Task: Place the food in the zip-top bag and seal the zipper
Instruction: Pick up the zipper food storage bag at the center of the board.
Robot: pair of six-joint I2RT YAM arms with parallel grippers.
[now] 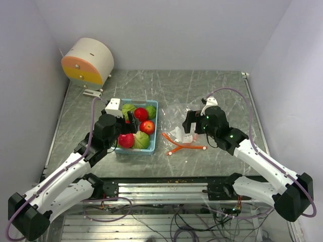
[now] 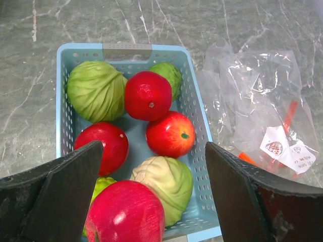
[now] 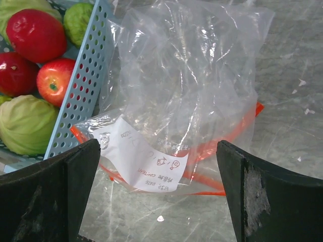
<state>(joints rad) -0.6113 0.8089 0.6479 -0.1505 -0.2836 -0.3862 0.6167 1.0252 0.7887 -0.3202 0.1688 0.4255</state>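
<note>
The food lies in a light blue tray: red apples, green cabbage heads and a small lime-like ball. My left gripper is open and empty just above the tray's near end, over a large red apple and a pale cabbage. The clear zip-top bag with an orange zipper and a white label lies flat and empty right of the tray. My right gripper is open above its zipper end. Both grippers also show in the top view: left, right.
A round cream drum with an orange and yellow face stands at the table's back left corner. White walls close the table on three sides. The bag touches the tray's right wall. A metal rail runs along the near edge.
</note>
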